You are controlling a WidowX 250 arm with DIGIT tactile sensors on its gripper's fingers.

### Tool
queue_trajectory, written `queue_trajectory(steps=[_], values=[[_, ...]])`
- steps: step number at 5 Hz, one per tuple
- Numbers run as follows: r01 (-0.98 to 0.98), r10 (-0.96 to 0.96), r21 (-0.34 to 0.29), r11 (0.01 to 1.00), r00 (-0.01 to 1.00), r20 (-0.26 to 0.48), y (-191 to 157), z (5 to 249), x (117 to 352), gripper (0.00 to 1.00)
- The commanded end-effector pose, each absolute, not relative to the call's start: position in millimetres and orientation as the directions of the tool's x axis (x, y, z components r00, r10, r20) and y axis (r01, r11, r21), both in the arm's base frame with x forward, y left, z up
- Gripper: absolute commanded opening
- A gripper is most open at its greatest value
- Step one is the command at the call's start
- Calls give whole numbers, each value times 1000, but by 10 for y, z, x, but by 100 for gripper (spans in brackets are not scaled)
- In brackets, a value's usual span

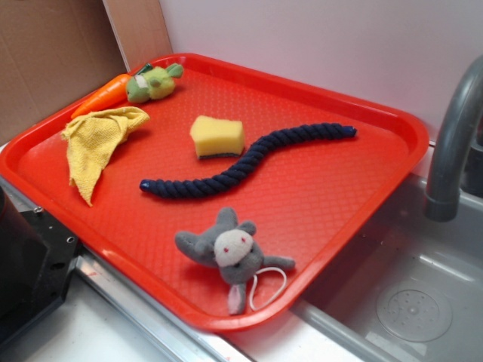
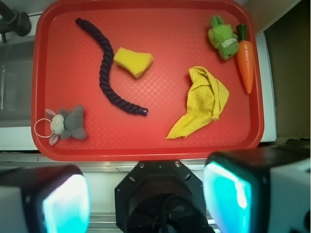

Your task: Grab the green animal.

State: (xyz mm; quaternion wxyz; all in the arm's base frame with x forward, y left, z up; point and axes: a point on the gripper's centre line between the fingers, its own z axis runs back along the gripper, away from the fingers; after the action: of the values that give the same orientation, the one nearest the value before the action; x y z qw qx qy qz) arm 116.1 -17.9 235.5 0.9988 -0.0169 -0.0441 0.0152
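1. One large red plastic tray (image 1: pixel 362 181) with a textured floor and a raised rim carries all six small things; it sits beside a grey metal sink (image 1: pixel 407 302) with one grey curved faucet (image 1: pixel 453 143).
2. One long dark-blue twisted rope (image 1: pixel 249 160) snakes across the tray's middle.
3. One crumpled yellow cloth (image 1: pixel 94 143) lies near the tray's edge, just beside the carrot.
4. One grey plush animal with a white face (image 1: pixel 226 253) lies near a tray corner, a thin white loop at its side, well apart from the others.
5. One orange plastic carrot with a green top (image 1: pixel 102 96) lies along the rim at another corner.
6. One yellow sponge wedge (image 1: pixel 217 136) sits just beside the rope.
7. One small light-green plush animal (image 1: pixel 153 82) lies in the carrot's corner, touching the carrot's green end.
8. The gripper (image 2: pixel 146 201) hangs off the tray's edge, its two fingers spread wide with nothing between them.
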Motion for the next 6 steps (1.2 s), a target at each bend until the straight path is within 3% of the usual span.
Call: queue_trajectory(steps=[1,2,3,6], values=[[-29,32,-35,999,996,87,-179,2355,1161,100],[-19,26,-55,998,992,120,304,1986,1479,100],[-4,12,-50,999,987,162,645,1737,1998,100],[-4,12,-50,999,987,162,645,1737,1998,100]])
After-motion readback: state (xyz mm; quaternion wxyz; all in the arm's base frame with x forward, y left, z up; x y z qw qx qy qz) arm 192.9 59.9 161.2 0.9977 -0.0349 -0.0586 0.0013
